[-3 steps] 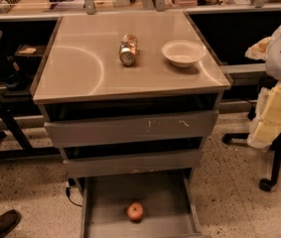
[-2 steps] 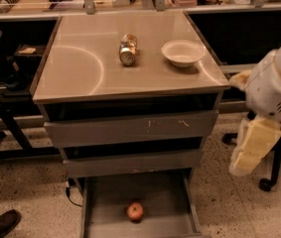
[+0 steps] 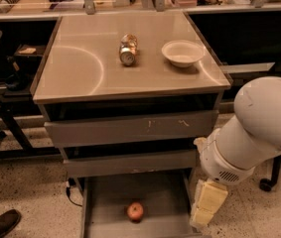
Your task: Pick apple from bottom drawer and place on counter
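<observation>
The small red-orange apple lies on the grey floor of the pulled-out bottom drawer, near its front middle. The two drawers above it are shut. The beige counter tops the cabinet. My gripper hangs from the white arm at the lower right. It is just outside the drawer's right side, to the right of the apple and apart from it. It holds nothing that I can see.
A silver can lies on its side on the counter beside a white bowl. A dark shoe is on the floor at the lower left. A chair caster stands at the right. Dark desks run behind.
My arm has swung left and down from the right edge. The gripper now sits low beside the open drawer's right side. The apple, can and bowl have not moved.
</observation>
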`<action>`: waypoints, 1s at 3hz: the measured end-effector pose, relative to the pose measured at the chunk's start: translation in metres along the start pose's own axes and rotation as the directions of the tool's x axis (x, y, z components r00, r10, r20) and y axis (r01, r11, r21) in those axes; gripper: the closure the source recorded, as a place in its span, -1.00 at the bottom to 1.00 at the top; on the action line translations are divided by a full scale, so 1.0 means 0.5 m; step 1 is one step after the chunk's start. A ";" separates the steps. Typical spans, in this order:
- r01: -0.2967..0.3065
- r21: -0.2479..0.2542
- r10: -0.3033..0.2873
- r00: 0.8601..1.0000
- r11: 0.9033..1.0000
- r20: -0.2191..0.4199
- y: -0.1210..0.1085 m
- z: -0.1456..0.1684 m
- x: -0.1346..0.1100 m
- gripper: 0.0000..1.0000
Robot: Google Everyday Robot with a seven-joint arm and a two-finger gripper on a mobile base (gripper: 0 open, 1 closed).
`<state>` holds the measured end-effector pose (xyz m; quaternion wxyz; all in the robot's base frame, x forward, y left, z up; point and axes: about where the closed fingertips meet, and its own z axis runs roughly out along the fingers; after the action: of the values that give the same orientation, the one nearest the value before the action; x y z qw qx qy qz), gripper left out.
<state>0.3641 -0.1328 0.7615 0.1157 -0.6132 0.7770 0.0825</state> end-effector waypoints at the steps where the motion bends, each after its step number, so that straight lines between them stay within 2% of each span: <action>1: 0.000 0.004 0.000 1.000 1.000 0.004 0.004 0.010 0.000 -1.00; 2: -0.032 -0.027 0.032 0.999 0.999 0.025 0.012 0.072 0.024 -1.00; 3: -0.097 -0.054 0.102 0.990 0.994 0.093 -0.039 0.232 0.065 -1.00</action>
<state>0.3852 -0.1362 0.6415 0.1335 -0.5717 0.7979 0.1365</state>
